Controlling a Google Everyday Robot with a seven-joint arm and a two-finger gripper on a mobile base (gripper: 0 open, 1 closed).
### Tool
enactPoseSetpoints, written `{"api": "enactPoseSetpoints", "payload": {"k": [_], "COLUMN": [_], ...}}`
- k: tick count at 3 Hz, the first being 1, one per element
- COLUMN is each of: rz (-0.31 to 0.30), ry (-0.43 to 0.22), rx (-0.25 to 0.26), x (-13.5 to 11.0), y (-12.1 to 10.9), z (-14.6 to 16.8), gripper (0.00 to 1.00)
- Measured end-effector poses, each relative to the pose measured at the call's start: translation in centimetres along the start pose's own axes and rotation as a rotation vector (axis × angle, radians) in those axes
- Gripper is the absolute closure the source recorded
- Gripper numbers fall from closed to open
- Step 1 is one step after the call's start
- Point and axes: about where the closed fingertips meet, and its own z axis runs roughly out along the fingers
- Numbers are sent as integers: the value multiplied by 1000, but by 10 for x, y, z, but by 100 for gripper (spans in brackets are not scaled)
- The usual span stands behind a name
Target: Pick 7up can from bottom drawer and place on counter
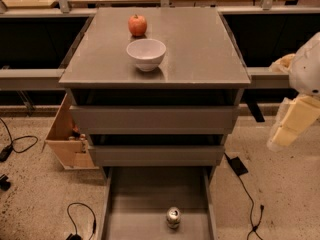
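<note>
The 7up can [173,217] stands upright on the floor of the bottom drawer [131,199], a little right of the middle and near the lower edge of the view. It looks small and silvery, with a shiny top catching the light; its markings are too small to read. The drawer is pulled well out and holds only this can. Above it sit the middle drawer [156,155] and the top drawer [152,118], their insides hidden. On the counter [205,49] a white bowl [146,53] stands near the front, with a red apple [137,25] just behind it. The gripper [290,126] hangs at the right edge of the view, well apart from the cabinet and above the speckled floor [280,194]; whether it is open or closed cannot be told.
</note>
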Motion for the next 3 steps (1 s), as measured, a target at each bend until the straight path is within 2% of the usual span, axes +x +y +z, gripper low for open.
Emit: {"api": "enactPoseSetpoints", "payload": {"k": [1,2,3], "rz": [34,80,118], "ry": [-111,-247,-358], "rx": [-29,-34,36], "x": [20,48,65], "y": [17,40,40], "z": [49,107,144], "gripper": [0,0,0]}}
